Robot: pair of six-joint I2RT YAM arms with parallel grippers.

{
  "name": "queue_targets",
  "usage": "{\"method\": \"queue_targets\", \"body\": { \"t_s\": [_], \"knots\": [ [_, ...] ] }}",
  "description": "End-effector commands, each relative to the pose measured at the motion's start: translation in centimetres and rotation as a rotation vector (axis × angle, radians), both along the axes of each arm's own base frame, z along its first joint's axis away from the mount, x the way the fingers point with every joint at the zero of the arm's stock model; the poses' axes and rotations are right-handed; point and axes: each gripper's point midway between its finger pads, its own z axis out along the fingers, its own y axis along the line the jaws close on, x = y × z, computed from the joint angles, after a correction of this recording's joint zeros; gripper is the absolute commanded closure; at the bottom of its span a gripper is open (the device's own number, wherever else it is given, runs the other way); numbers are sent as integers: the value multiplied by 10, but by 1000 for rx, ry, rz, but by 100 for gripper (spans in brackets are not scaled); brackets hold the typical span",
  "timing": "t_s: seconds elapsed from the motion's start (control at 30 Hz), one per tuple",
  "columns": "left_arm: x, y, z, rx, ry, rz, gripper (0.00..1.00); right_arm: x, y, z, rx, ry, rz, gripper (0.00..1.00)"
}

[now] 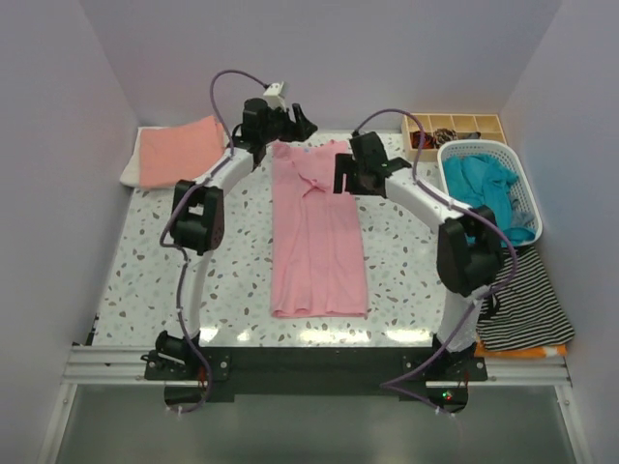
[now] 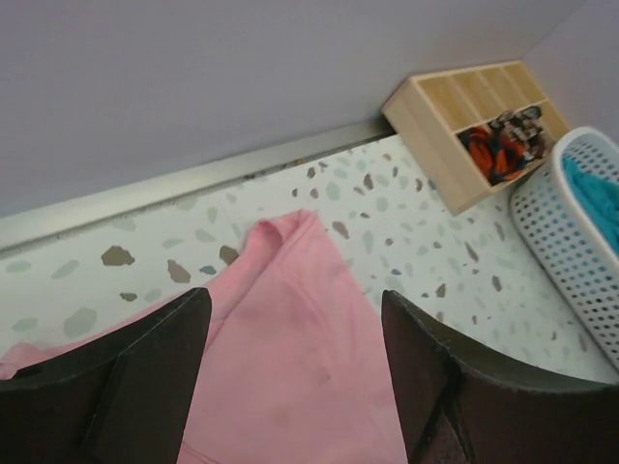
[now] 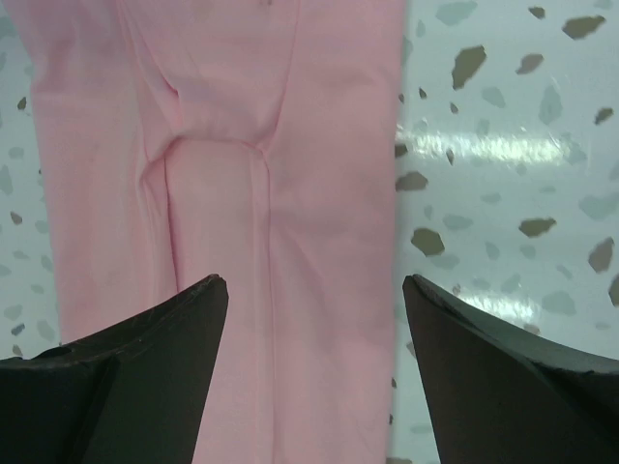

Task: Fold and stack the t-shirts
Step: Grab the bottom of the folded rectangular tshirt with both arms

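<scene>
Light pink cotton tee (image 1: 317,232) lies centre of the speckled surface (image 1: 164,280), folded salmon-orange tee (image 1: 181,150) far-left corner, white plastic basket (image 1: 474,146) right edge.

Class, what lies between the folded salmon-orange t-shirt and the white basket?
The pink t-shirt, with the left gripper and right gripper over its far end; the top view shows this.

Wide bare lane of worktop (image 1: 164,280) left of the pink tee (image 1: 317,251), running from the near edge up to the folded salmon tee (image 1: 179,150) in the far left corner. The right lane is narrower: white basket (image 1: 481,146) and wooden organiser (image 1: 455,124) crowd the far right, and a striped cloth (image 1: 527,309) lies at the near right edge. Both arms hang over the pink tee's far end. The back wall (image 1: 319,68) is close behind the left pincer (image 2: 295,309). The left pincer and right pincer (image 3: 314,290) gape wide, gaps unblocked.
</scene>
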Motion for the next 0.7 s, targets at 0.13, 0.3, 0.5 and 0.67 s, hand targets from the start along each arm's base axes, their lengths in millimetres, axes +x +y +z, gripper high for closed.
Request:
{"method": "queue_targets", "body": {
  "t_s": [0.13, 0.3, 0.5, 0.67],
  "knots": [
    [41, 25, -100, 49, 183, 46, 24, 111, 40, -16, -6, -50, -4, 22],
    [48, 50, -113, 40, 192, 83, 24, 140, 53, -23, -14, -76, 10, 22],
    [55, 65, -110, 16, 165, 87, 24, 144, 59, -65, -46, 0, 46, 22],
    [60, 64, -103, 1, 142, 78, 23, 128, 58, -72, -124, -16, 73, 22]
  ]
}}
